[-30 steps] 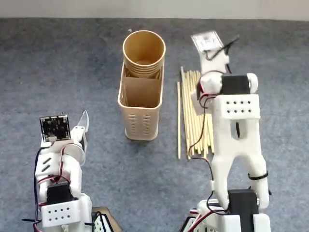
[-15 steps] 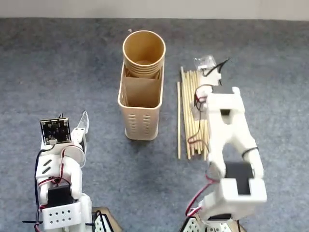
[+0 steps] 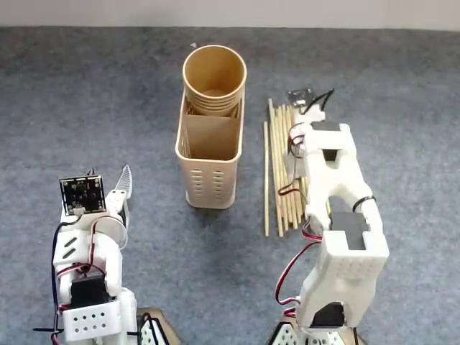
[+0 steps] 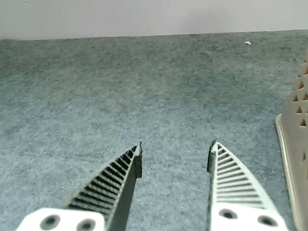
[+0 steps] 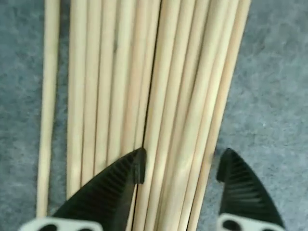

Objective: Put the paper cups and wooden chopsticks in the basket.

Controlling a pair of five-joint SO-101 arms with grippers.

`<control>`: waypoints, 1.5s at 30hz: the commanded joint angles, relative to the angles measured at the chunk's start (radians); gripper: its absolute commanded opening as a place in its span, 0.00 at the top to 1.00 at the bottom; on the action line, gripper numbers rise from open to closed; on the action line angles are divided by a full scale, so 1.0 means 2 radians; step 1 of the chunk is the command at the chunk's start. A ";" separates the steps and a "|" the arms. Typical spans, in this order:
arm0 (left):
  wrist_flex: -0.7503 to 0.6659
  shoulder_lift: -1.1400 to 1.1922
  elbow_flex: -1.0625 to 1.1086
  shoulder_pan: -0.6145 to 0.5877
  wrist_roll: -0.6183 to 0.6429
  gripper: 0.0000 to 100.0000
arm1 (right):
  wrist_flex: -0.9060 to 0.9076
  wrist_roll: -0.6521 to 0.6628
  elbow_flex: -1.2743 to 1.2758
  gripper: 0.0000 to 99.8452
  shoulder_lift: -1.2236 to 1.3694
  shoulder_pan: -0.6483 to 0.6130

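The right gripper (image 5: pixel 182 162) hung parted wide just over the wooden chopsticks (image 5: pixel 168 72); the left gripper (image 4: pixel 175 153) gaped over the tabletop (image 4: pixel 144 86) near the basket (image 3: pixel 210 180) holding stacked paper cups (image 3: pixel 214 75).

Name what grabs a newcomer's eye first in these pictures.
A stack of paper cups stands in the far end of the tan basket, mid-table. Beside it a bundle of wooden chopsticks lies on the grey carpet, with the right arm low over them, jaws open.
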 commanded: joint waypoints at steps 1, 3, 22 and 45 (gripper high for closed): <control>0.002 -0.003 0.010 0.009 0.003 0.75 | -0.002 0.001 -0.013 0.87 -0.003 0.004; 0.002 -0.003 0.010 0.009 0.003 0.75 | -0.005 0.001 -0.022 0.87 -0.003 0.003; 0.002 -0.003 0.010 0.016 0.003 0.75 | -0.005 -0.024 -0.056 0.87 -0.026 0.005; 0.002 -0.003 0.010 0.016 0.003 0.75 | -0.001 -0.027 -0.059 0.99 -0.029 0.005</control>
